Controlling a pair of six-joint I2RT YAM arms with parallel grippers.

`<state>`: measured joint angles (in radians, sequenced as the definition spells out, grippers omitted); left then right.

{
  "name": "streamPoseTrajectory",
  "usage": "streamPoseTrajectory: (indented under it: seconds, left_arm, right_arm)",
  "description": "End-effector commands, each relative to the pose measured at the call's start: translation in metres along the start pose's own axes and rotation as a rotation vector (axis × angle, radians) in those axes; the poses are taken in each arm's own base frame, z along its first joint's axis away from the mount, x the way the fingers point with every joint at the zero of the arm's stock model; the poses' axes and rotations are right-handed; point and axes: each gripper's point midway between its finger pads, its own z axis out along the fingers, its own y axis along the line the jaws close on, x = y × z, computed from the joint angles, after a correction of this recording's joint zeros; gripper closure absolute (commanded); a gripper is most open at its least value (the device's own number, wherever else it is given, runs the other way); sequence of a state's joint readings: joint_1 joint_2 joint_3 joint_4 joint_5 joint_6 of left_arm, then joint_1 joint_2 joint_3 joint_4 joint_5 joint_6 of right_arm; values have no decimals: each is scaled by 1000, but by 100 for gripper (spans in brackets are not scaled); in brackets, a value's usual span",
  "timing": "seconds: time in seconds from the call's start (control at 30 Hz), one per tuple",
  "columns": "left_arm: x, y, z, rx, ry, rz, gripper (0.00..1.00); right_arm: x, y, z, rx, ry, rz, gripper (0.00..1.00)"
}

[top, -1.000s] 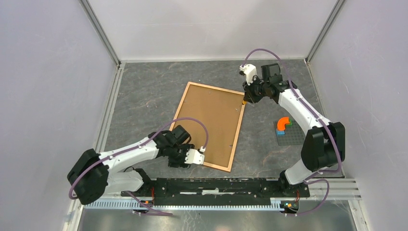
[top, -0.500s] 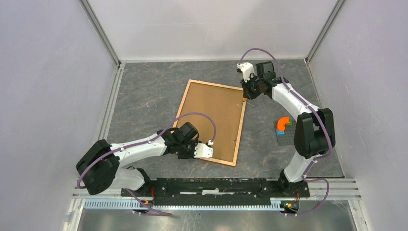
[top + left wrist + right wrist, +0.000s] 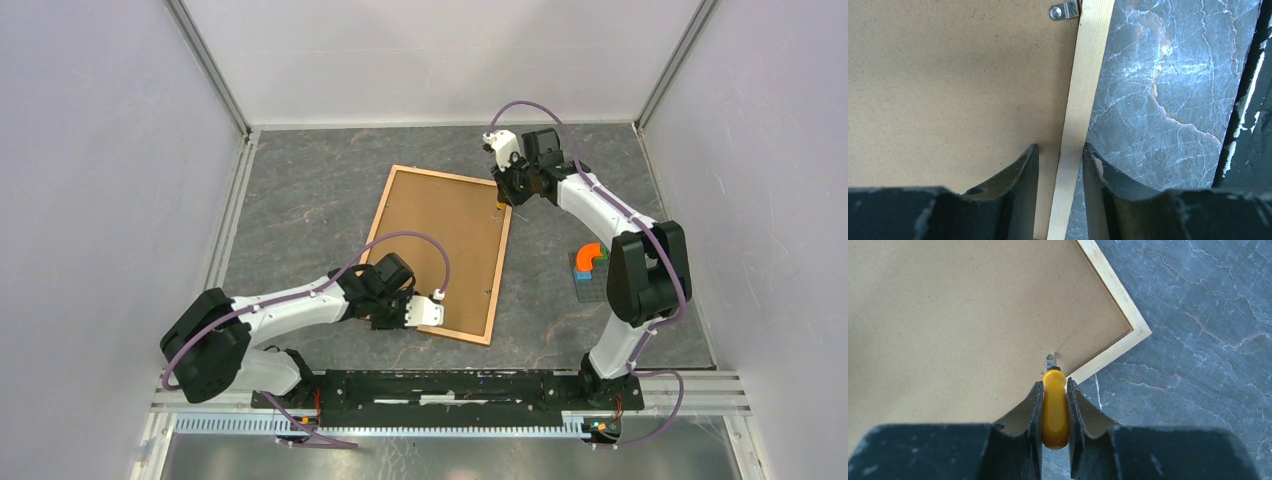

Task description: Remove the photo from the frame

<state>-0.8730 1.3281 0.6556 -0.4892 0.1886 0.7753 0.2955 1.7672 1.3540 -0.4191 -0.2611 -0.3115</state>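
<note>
Here the frame point(image 3: 441, 255) lies face down, plain brown back up.

Orange-brown wooden rectangular frame point(image 3: 441, 254) with plain brown fibreboard back; grey marbled stone-pattern bench point(image 3: 310, 200) with white veins; yellow plastic tool handle point(image 3: 1054, 407).

Even bright light, soft shadows, blurred near wrist-view edges.

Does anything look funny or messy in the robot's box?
Nothing is spilled or broken. The frame lies face down, brown back up, slanted on the table. The photo cannot be seen.
</note>
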Motion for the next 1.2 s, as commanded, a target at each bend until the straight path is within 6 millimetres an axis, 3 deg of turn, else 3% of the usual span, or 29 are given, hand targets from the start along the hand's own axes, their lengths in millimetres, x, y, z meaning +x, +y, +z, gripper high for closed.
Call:
streamPoseTrajectory:
  seconds: [0.0, 0.27, 0.57, 0.83, 1.03, 1.17]
  left_arm:
    - [1, 1, 12, 1, 8, -44, 58]
    - [-5, 6, 16, -6, 2, -88, 60]
    - [-9, 12, 20, -10, 9, -106, 60]
    - [-7, 15, 22, -24, 21, -122, 60]
    - [-8, 22, 25, -45, 32, -166, 63]
    - [-14, 35, 29, -80, 29, -200, 64]
  right_arm:
    - [-9, 4, 1, -22, -10, -18, 100]
    - [10, 26, -4, -102, 32, 3, 100]
    - [-19, 25, -12, -123, -24, -9, 100]
    - [-21, 26, -15, -132, -26, -21, 100]
    - [-53, 13, -39, -113, -105, -58, 100]
    - [-41, 24, -54, -157, -81, -97, 100]
